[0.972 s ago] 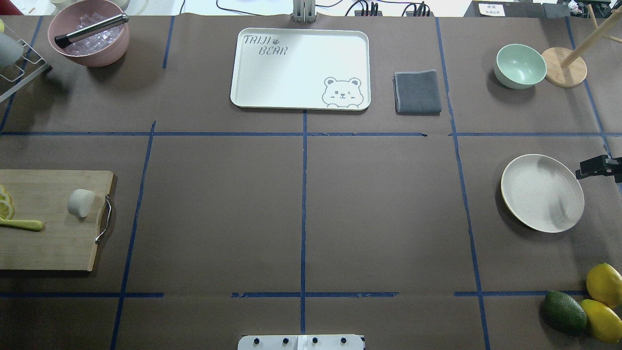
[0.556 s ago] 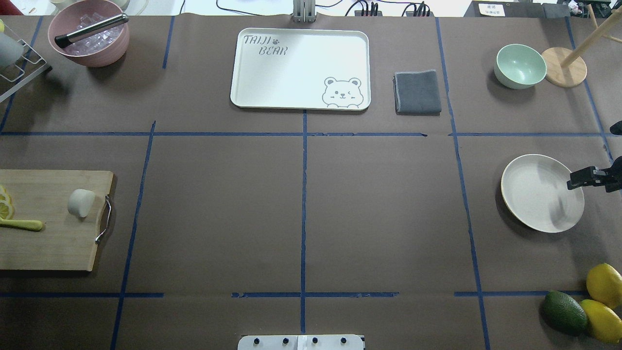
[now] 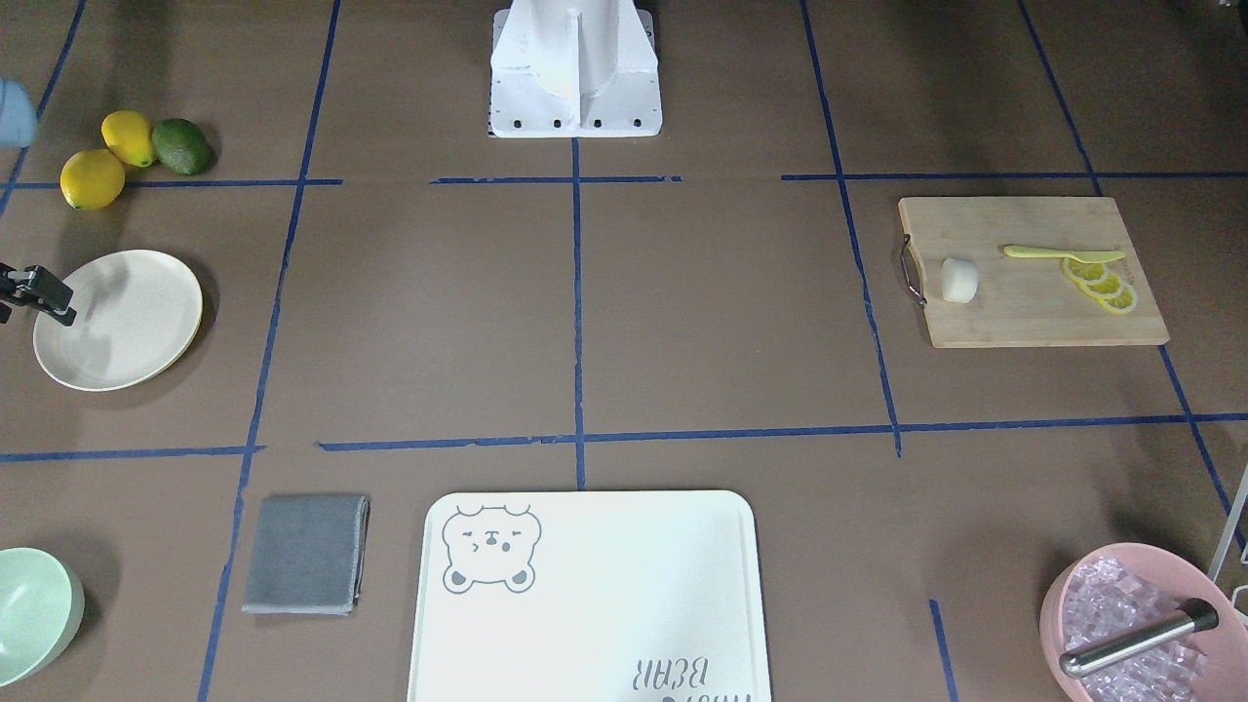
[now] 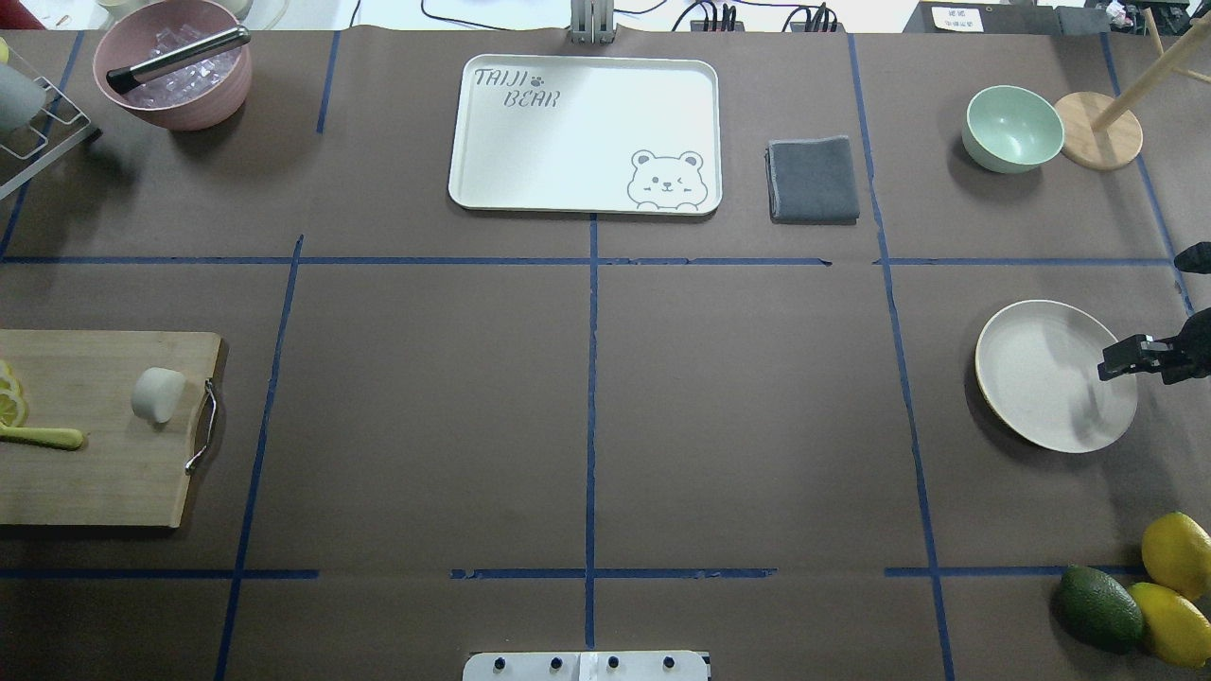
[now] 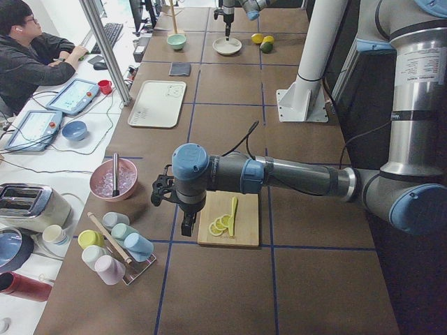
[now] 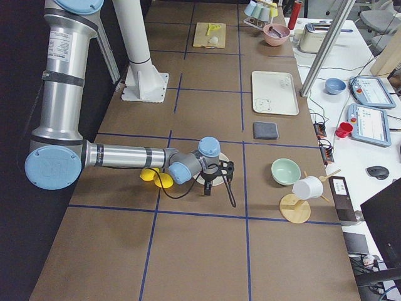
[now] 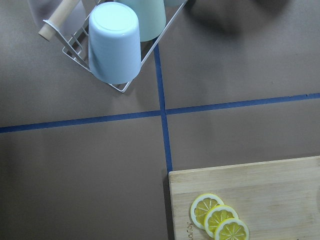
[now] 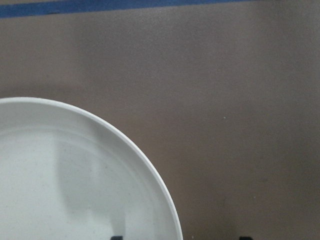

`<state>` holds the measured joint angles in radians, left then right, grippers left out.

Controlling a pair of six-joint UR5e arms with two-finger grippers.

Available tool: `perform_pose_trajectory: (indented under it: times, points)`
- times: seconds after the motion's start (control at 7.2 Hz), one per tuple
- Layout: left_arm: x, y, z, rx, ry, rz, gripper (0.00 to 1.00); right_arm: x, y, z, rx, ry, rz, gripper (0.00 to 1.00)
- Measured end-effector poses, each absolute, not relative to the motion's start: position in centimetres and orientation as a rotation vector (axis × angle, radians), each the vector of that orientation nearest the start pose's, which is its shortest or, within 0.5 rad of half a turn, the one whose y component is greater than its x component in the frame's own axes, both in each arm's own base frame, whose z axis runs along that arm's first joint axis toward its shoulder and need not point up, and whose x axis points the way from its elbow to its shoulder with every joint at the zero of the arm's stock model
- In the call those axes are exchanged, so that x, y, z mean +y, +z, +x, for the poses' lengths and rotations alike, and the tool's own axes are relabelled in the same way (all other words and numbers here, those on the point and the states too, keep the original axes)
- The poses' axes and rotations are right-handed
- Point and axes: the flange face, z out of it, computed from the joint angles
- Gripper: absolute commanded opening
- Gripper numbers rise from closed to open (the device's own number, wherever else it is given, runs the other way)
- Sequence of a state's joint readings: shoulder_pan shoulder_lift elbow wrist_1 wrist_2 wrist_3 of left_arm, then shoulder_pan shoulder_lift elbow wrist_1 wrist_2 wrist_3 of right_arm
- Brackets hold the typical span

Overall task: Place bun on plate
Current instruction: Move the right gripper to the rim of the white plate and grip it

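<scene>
Right end effector [image 4: 1133, 357] farther over plate [image 4: 1031, 378]; left arm [image 5: 293, 178] side-view only.

On brown table [image 4: 738, 407]: plate [image 4: 1031, 378], tray [image 4: 587, 132], board [image 4: 95, 473]

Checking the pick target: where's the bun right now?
Overhead view, far left: the bun lies on the wooden cutting board, between its metal handle and the lemon slices.

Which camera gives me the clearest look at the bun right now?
Overhead exterior: the bun lies unobstructed and largest there, on the cutting board. Front-facing shows it clearly but smaller; exterior right, a tiny far speck. I cannot find it in exterior left or either wrist view.
</scene>
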<state>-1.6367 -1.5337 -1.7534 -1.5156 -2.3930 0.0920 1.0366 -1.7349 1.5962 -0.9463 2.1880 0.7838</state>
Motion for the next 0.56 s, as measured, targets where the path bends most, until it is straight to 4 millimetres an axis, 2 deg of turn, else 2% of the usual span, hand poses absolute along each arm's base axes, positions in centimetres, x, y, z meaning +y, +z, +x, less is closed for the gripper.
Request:
perform_pose_trajectory:
  times: [0.28,0.56]
  points:
    - [-47.28,58.91,-9.17,0.811,0.062,0.15,1.0,-41.87,66.15,-16.52,-0.778,0.076,-0.016,0.03]
    - [-47.28,58.93,-9.18,0.811,0.062,0.149,1.0,-41.71,66.0,-16.58,-0.792,0.07,-0.025,0.0]
